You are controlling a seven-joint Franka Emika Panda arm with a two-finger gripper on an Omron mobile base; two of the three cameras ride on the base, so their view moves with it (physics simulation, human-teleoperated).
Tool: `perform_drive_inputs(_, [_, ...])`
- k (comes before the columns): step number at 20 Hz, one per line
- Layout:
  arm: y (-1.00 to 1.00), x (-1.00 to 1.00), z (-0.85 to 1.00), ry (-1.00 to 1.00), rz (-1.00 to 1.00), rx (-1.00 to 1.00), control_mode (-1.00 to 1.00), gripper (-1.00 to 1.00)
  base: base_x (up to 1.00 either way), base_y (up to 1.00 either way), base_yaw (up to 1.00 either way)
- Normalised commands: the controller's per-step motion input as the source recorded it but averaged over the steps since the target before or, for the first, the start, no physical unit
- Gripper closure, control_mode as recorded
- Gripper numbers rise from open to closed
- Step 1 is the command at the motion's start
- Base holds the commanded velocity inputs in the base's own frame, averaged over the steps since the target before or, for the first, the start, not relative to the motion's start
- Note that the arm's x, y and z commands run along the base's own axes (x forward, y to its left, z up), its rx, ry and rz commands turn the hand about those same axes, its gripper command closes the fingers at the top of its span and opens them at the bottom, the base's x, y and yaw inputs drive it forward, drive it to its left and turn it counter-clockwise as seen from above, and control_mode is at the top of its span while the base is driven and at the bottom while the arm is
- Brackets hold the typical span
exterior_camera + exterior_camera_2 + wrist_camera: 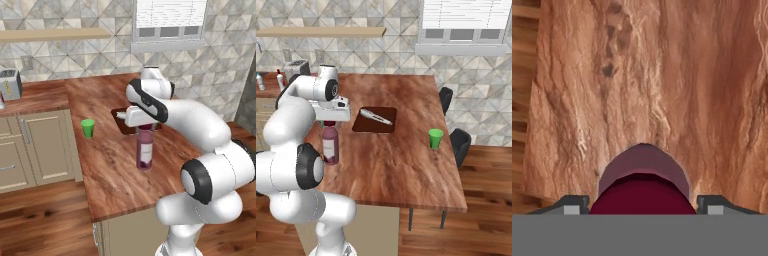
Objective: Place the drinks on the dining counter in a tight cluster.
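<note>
Currently our gripper (642, 206) sits over the maroon cap, fingers either side of the purple bottle (144, 150) | whether they clamp it we cannot tell | bottle upright at the dining counter (115, 170), near the dark board (376, 120) | green cup (88, 128) well apart.

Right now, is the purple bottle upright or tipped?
Upright: the purple bottle is at the dining counter, maroon cap up between the fingers.
</note>
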Motion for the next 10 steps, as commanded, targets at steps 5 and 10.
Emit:
perform_drive_inputs(5, [0.00,0.18,-0.36,0.04,0.00,-0.02,-1.00,1.00,0.00,0.00,0.00])
perform_drive_inputs(10, [0.00,0.00,-0.50,0.13,0.00,0.00,-1.00,1.00,0.00,0.00,0.00])
